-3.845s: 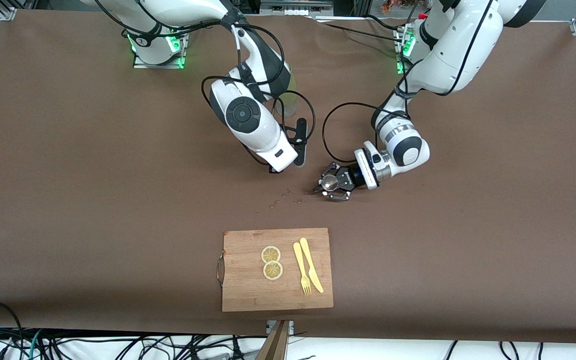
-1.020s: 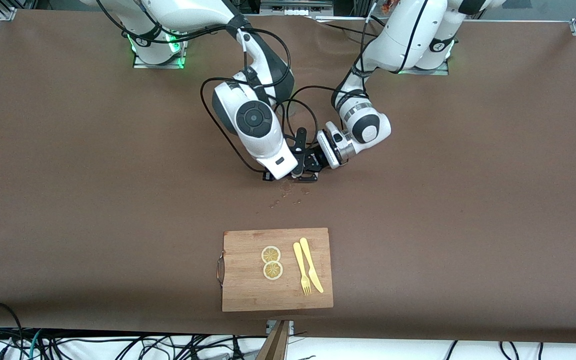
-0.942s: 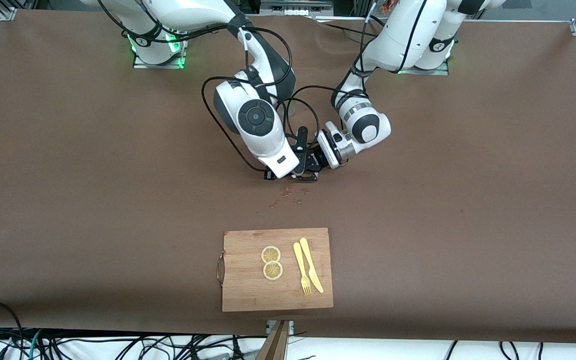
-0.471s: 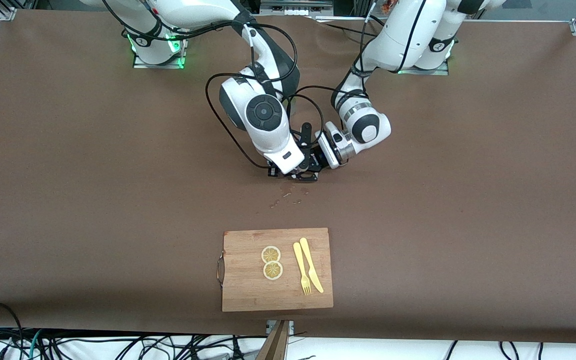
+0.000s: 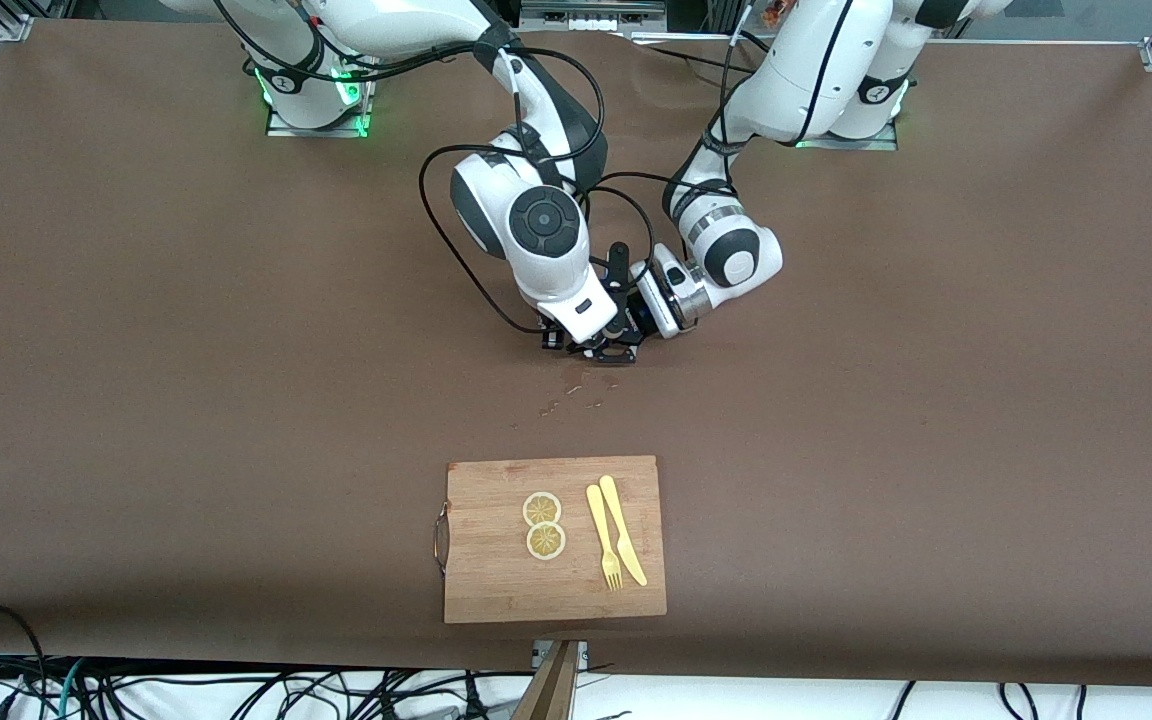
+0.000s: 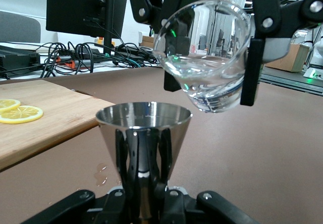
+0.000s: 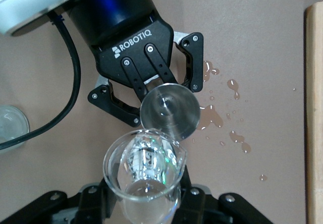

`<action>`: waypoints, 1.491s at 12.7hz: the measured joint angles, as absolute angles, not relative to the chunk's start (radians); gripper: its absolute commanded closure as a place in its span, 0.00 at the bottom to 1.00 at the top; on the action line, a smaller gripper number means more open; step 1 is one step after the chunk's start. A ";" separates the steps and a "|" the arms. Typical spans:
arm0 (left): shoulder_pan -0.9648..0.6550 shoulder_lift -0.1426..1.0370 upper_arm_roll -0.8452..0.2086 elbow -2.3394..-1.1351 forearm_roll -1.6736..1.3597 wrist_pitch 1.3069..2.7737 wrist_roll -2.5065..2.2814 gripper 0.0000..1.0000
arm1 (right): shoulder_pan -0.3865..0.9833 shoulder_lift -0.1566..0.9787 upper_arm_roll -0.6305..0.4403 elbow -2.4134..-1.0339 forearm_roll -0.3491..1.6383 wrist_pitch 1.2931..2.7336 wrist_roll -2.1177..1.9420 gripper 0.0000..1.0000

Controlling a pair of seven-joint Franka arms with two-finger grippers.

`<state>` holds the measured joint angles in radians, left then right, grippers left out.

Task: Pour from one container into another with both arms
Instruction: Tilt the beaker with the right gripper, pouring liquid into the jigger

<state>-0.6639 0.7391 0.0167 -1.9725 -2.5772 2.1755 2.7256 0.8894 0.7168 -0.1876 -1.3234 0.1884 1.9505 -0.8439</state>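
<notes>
Fingers on the left gripper (image 7: 151, 90) are clamped on a little steel jigger (image 6: 144, 133), held upright over the middle of the tabletop (image 5: 136, 400), closer to the robots' edge. Right gripper (image 6: 207, 57) fingers are squeezed onto a clear glass beaker (image 6: 204, 52), tilted with its spout just above the jigger's rim and some clear liquid inside. Few spilled drops (image 5: 571, 395) sit on the table underneath. Cutting board (image 5: 496, 580) with lemon slices (image 5: 543, 525), a yellow fork (image 5: 604, 536) and a yellow knife (image 5: 623, 529) sits at the camera-side edge.

Clear glass beaker (image 6: 207, 67), shiny metal jigger (image 6: 144, 133)
</notes>
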 measured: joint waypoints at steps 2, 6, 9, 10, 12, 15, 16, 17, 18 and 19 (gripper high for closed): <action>-0.665 0.739 0.017 -1.973 -2.577 2.176 2.726 1.00 | 0.890 0.717 -0.188 -1.323 0.185 1.951 -0.844 0.76; -0.667 0.739 0.019 -1.971 -2.577 2.184 2.726 1.00 | 0.897 0.717 -0.188 -1.323 0.161 1.951 -0.843 0.76; -0.668 0.739 0.020 -1.968 -2.577 2.189 2.726 1.00 | 0.905 0.717 -0.188 -1.323 0.137 1.951 -0.841 0.76; -0.668 0.738 0.020 -1.967 -2.577 2.191 2.726 1.00 | 0.905 0.717 -0.188 -1.323 0.133 1.951 -0.841 0.76; -0.668 0.738 0.020 -1.964 -2.577 2.194 2.726 1.00 | 0.906 0.717 -0.188 -1.323 0.125 1.951 -0.841 0.76; -0.668 0.738 0.020 -1.962 -2.577 2.195 2.726 1.00 | 0.910 0.717 -0.188 -1.323 0.109 1.951 -0.841 0.76; -0.668 0.738 0.020 -1.962 -2.577 2.196 2.726 1.00 | 0.911 0.717 -0.188 -1.323 0.106 1.951 -0.841 0.76; -0.668 0.738 0.020 -1.961 -2.577 2.196 2.726 1.00 | 0.911 0.717 -0.188 -1.323 0.106 1.951 -0.841 0.76; -0.668 0.738 0.020 -1.960 -2.577 2.196 2.726 1.00 | 0.911 0.717 -0.188 -1.323 0.105 1.951 -0.841 0.76; -0.668 0.738 0.020 -1.960 -2.577 2.196 2.726 1.00 | 0.911 0.717 -0.188 -1.323 0.105 1.951 -0.841 0.76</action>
